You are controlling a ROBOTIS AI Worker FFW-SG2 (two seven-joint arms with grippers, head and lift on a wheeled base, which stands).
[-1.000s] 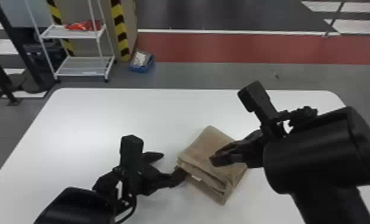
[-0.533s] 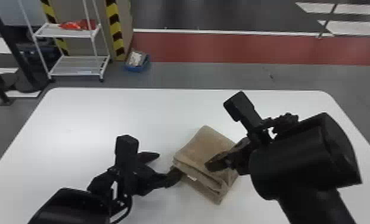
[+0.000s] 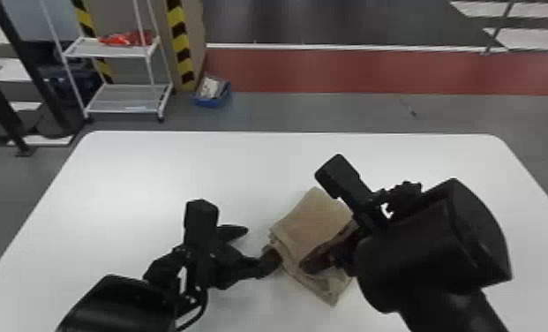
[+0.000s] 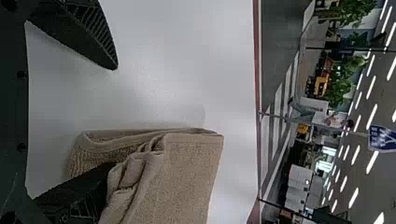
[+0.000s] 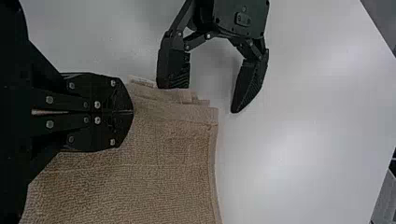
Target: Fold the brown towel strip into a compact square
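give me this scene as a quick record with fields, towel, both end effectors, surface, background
towel: brown, folded in layers into a compact pad
surface: white table
left end effector: open, one finger at the towel's layered edge
right end effector: fingers together, over the towel
background: white wheeled shelf, blue bin on the floor

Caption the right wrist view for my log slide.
Right gripper shut over the folded towel, left gripper open with one finger at the towel's edge.
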